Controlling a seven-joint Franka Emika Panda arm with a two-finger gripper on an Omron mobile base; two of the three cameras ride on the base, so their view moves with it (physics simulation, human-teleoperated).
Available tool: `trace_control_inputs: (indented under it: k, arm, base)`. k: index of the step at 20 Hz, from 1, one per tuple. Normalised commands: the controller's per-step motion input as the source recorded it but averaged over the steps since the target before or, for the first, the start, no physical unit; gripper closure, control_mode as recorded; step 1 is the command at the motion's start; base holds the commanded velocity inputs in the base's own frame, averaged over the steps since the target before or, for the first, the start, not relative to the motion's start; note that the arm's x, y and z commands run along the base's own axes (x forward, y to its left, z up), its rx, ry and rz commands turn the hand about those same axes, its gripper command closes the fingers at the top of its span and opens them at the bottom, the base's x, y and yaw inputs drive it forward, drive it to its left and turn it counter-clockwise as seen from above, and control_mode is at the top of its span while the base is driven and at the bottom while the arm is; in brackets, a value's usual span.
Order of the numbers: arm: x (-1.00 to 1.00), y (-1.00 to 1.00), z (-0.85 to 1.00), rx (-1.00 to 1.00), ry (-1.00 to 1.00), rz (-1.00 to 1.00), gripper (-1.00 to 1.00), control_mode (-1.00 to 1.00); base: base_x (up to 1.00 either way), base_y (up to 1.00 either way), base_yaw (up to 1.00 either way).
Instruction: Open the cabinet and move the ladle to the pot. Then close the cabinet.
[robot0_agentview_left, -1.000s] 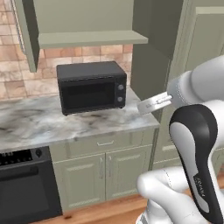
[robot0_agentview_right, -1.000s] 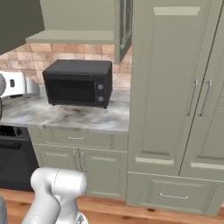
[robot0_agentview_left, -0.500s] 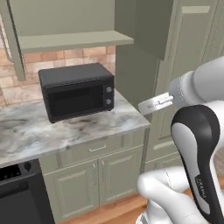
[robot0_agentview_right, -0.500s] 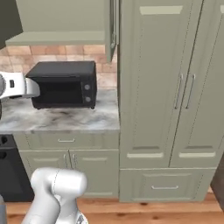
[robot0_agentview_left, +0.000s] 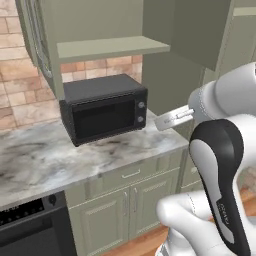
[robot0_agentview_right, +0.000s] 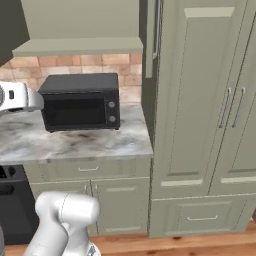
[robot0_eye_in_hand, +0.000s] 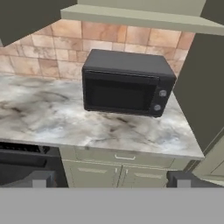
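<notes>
**Marble counter, microwave ahead**

A marble counter (robot0_eye_in_hand: 65, 118) is carrying a black microwave (robot0_eye_in_hand: 127, 83) under an open shelf (robot0_agentview_left: 107, 47). The gripper (robot0_eye_in_hand: 109, 179) is hanging in front of the counter, fingers spread wide, holding nothing. The cabinet (robot0_agentview_left: 35, 37), handles showing, is sitting below the microwave.

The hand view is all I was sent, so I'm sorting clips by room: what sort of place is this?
A home kitchen, rendered rather than real. A black microwave sits on a marble counter against a tiled brick-tone backsplash, with green base cabinets below.
</notes>
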Motion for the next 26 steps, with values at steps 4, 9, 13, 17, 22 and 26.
trace_control_inputs:
  k: [4,9,13,17,22,26]
  arm:
    - [0.00,0.00,0.00,0.00,0.00,0.00,-1.00,1.00]
    - [0.00,0.00,0.00,0.00,0.00,0.00,-1.00,1.00]
    - [0.00,0.00,0.00,0.00,0.00,0.00,-1.00,1.00]
    - [0.00,0.00,0.00,0.00,0.00,0.00,-1.00,1.00]
    - [0.00,0.00,0.00,0.00,0.00,0.00,-1.00,1.00]
    - [0.00,0.00,0.00,0.00,0.00,0.00,-1.00,1.00]
  base:
    - [0.00,-0.40,0.01]
    - [0.34,-0.14,0.08]
    - [0.46,0.02,0.05]
    - [0.09,-0.23,0.12]
    - [0.00,-0.31,0.15]
    - [0.00,-0.35,0.17]
